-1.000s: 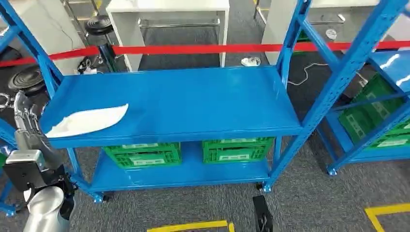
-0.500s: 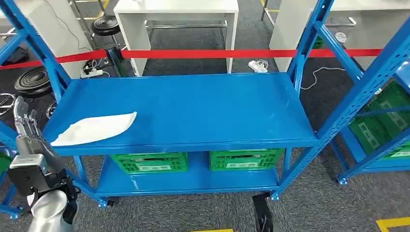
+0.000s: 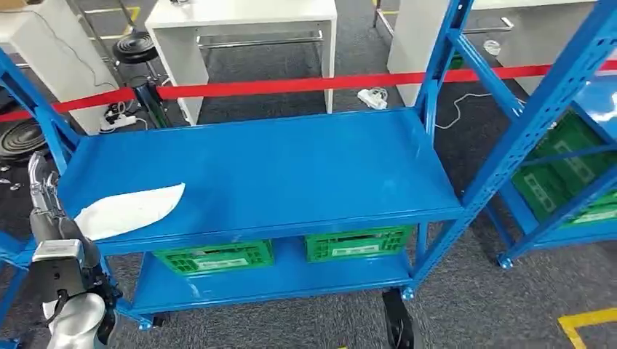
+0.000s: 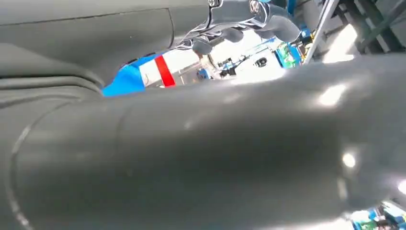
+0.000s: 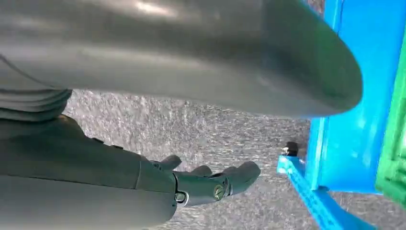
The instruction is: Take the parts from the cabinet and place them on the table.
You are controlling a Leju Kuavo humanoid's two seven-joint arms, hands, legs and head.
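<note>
The robot stands in front of a blue metal shelf rack. On the upper shelf, near its left front corner, lies a flat white bag, which seems to be the part to take; it rests on the shelf and nothing holds it. The left hand is raised at the left end of the rack, just beside the corner where the bag lies, and its fingers point upward, rather straight and close to each other, with nothing between them; I cannot tell if it touches the shelf edge. In the left wrist view the thick grey thumb covers almost all, and only some dark fingers are seen behind it, so the hold is not clear there. The right hand hangs low over the grey carpet floor, near the foot of the rack, with the fingers lightly curled and empty. On the lower shelf stand two green crates side by side. Behind the rack a red tape runs across, and further back stands a white table.
</note>
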